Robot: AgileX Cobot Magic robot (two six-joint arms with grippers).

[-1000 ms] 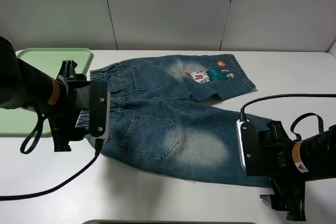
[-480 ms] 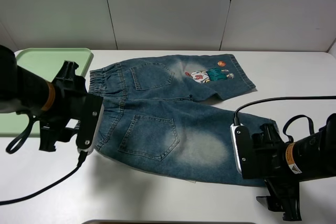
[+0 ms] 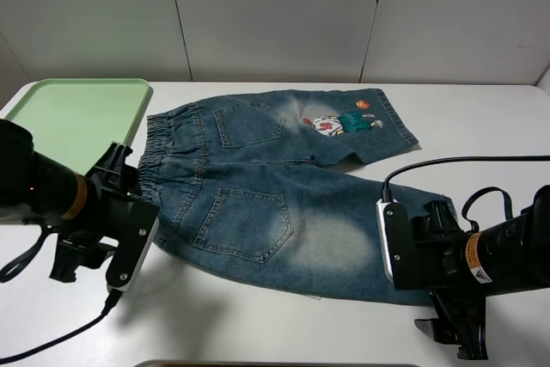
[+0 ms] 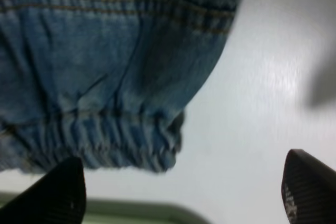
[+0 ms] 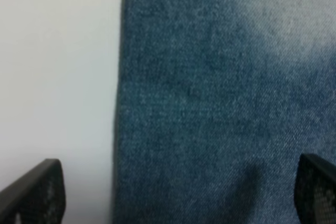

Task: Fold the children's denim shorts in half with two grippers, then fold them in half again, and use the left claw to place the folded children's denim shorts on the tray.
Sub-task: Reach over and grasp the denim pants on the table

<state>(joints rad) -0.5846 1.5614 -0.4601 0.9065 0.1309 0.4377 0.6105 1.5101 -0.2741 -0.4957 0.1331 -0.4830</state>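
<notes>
The children's denim shorts point(image 3: 284, 195) lie spread flat in the middle of the worktop point(image 3: 258, 324), back pockets facing up. The gathered waistband point(image 3: 168, 156) is at the left and both legs run to the right. The far leg carries the cartoon patch point(image 3: 344, 119). The near leg ends at its hem at the near right.

The left claw point(image 3: 90, 212) is positioned at the near-left corner of the waistband. In the left wrist view the left claw point(image 4: 184, 192) is released: its two fingers are set wide apart, with bare worktop point(image 4: 262, 77) between them. The waistband corner point(image 4: 157, 150) lies just beyond the tips, not gripped.

The right claw point(image 3: 451, 277) is positioned at the hem end of the near leg. In the right wrist view the right claw point(image 5: 173, 192) is also released, fingers wide apart, straddling the edge of the denim point(image 5: 220, 103) and grasping nothing.

The tray point(image 3: 86, 83) sits at the far left of the worktop, just left of the waistband. Its green rim point(image 4: 136, 214) shows in the left wrist view.
</notes>
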